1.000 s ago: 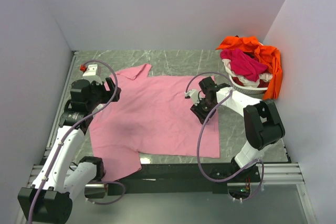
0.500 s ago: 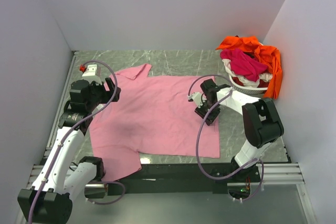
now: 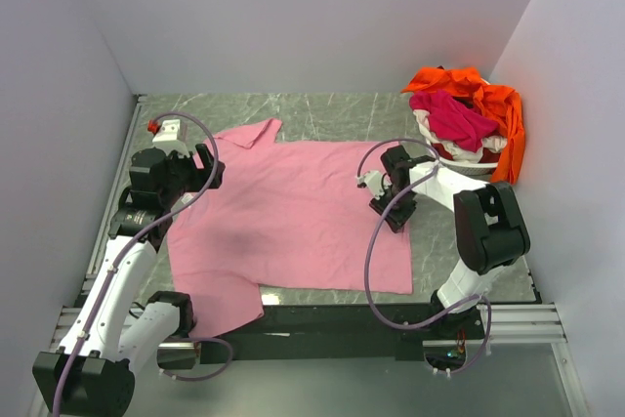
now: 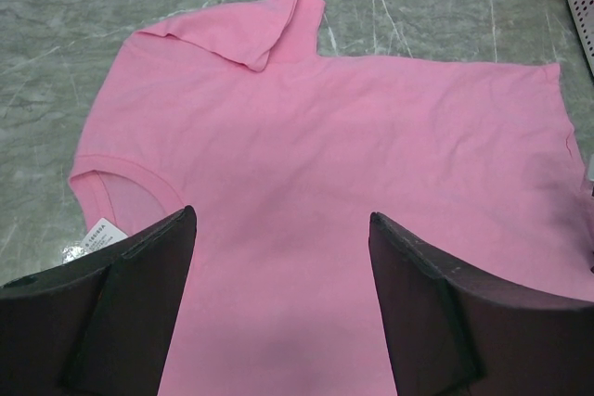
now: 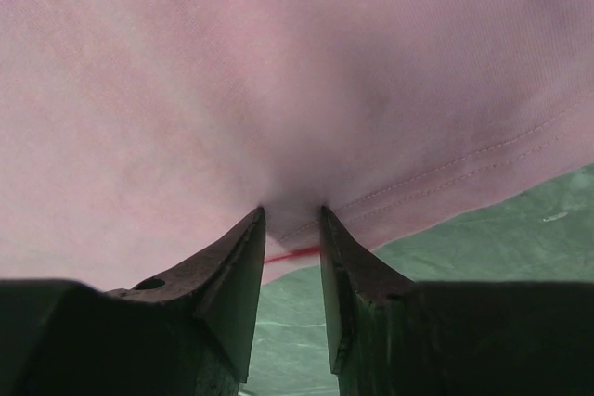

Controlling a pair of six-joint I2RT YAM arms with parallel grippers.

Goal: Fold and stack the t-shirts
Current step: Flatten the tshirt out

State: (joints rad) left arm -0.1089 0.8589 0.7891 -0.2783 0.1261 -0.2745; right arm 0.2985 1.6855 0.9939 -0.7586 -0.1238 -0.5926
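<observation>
Pink t-shirt (image 3: 293, 217) is lying flat; my right hand (image 5: 291, 212) is closing on only its hem edge, so it may be slipping free when pulled, while my left hand (image 4: 280, 218) is hovering open.

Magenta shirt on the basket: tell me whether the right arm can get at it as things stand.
Probably not yet: the right gripper is closing on the pink shirt. The magenta shirt lies uncovered atop the basket, close by.
</observation>
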